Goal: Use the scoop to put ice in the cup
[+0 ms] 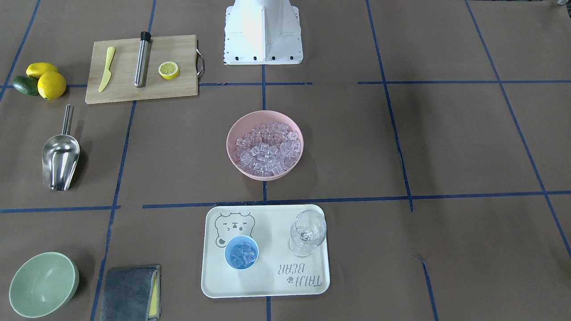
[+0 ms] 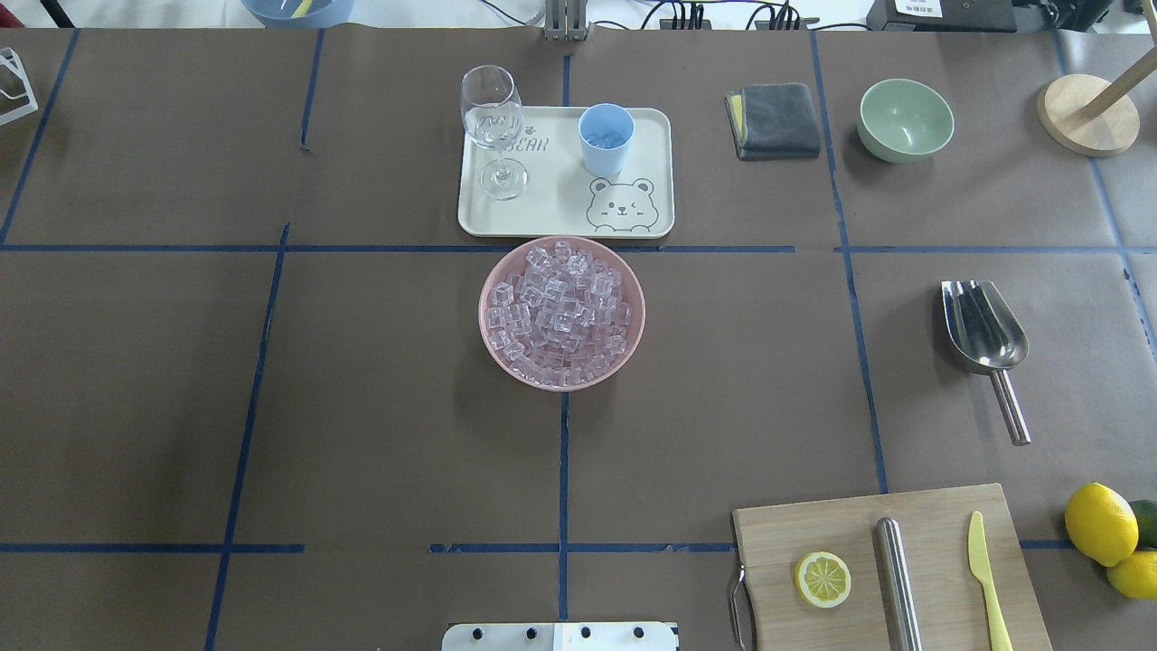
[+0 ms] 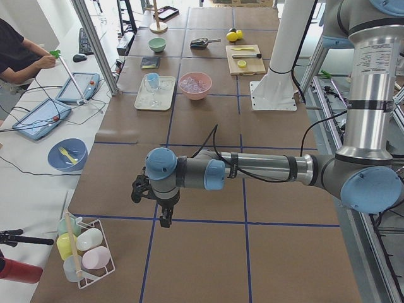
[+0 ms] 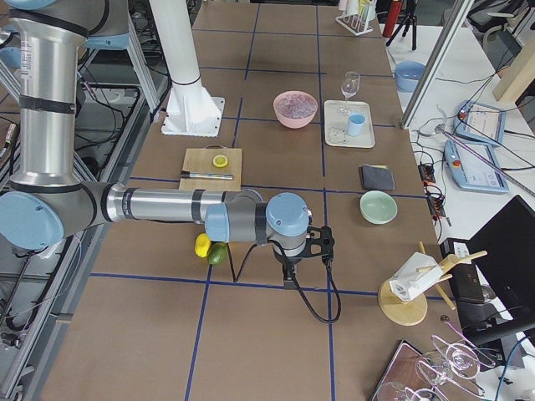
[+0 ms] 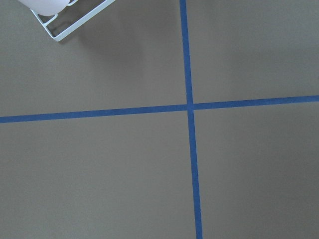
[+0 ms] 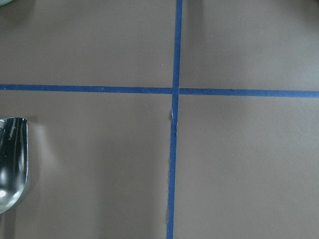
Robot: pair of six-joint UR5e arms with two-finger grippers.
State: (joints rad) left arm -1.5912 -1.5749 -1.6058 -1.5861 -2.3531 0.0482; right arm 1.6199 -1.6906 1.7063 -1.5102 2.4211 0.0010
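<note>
I cannot tell my right gripper's state, but I'd pinch the stiff, slippery, shiny stainless-steel scoop (image 2: 983, 327) near it by its thin rod handle (image 2: 1011, 409).

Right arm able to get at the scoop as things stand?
Probably yes. The scoop lies alone on the table, on the side of the right arm, handle toward the robot, nothing over or against it.

The left arm (image 3: 265, 167) holds its forearm level, reaching out from the base. Its wrist is bent so the left gripper (image 3: 165, 218) points straight down. The right arm (image 4: 159, 205) is posed the same way, forearm level and right gripper (image 4: 288, 280) facing down. Both grippers show only from the side, so I cannot tell how the jaws stand.
</note>
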